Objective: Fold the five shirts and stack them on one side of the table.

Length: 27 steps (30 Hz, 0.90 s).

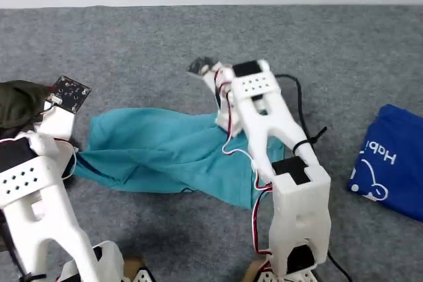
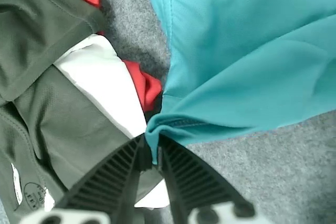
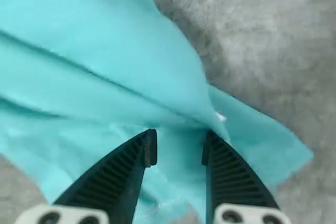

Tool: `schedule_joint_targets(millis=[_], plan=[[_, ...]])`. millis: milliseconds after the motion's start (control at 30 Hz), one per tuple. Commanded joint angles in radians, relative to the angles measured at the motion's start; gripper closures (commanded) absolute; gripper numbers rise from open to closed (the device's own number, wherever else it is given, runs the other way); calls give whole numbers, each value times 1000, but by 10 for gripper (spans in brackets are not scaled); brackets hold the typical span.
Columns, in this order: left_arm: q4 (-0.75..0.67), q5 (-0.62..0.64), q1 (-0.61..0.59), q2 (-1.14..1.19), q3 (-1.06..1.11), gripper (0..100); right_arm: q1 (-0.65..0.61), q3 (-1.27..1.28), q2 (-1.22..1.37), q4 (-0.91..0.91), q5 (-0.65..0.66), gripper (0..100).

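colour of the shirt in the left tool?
Teal. The shirt shows best in left wrist view, gripped by left tool.

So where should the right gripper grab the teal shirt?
Probably at the raised fold near its free end, from straight above. The teal shirt lies flat on the table, so only that ridge gives the partly open right gripper something to pinch; the left gripper is shut on the other end.

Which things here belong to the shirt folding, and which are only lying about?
For the job: teal shirt, blue shirt, green shirt, red shirt, white shirt, left gripper, right gripper.
Just there: black cable, grey table.
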Motion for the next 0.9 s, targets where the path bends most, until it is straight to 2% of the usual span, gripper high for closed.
schedule_joint_targets(millis=[0, 33, 200, 300, 467, 633, 867], plan=[[3, -6, 2, -32, -8, 995, -18, -164, -8, 220, 6, 851], [3, -6, 2, -32, -8, 995, -27, -184, -10, 265, 6, 851], [3, -6, 2, -32, -10, 995, -65, -64, -173, 257, 12, 847], [3, -6, 2, -32, -12, 995, -127, 109, -305, 259, 12, 838], [3, -6, 5, -32, -12, 995, -202, 381, -476, 254, 5, 767], [3, -6, 8, -32, -12, 995, -239, 519, -479, 205, 6, 768], [-25, -6, 8, -32, -8, 995, -213, 534, -355, 65, 12, 767]])
